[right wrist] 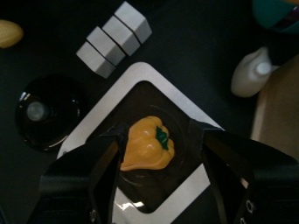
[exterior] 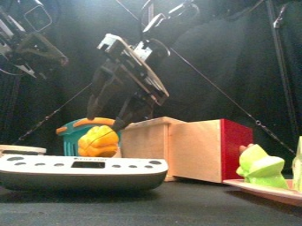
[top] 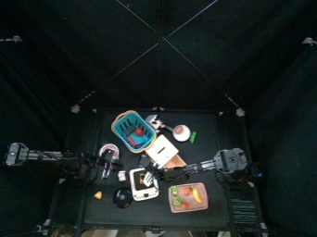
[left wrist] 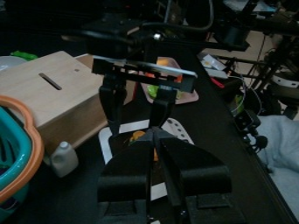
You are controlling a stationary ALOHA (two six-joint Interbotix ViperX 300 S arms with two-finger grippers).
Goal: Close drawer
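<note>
- A long white gadget with buttons point(exterior: 83, 170) lies closest, at the front of the table.
- A green toy point(exterior: 262, 163) sits on a plate, at about 4 o'clock from the wooden box.
- The wooden drawer box point(exterior: 189, 146) stands in the middle, just behind the gadget. It has a red side. I cannot tell if its drawer is in or out.
- A teal basket point(exterior: 73, 137) stands at 9 o'clock from the box, with an orange pepper point(exterior: 99, 141) in front of it.
- The right gripper point(right wrist: 158, 153) hangs over the orange pepper point(right wrist: 149, 144) on a black tray with a white edge point(right wrist: 176, 105). Its jaws are spread wide, one on each side of the pepper, not squeezing it.
- The left gripper point(left wrist: 158, 149) is up in the air. Its jaws are partly apart and hold nothing.
</note>
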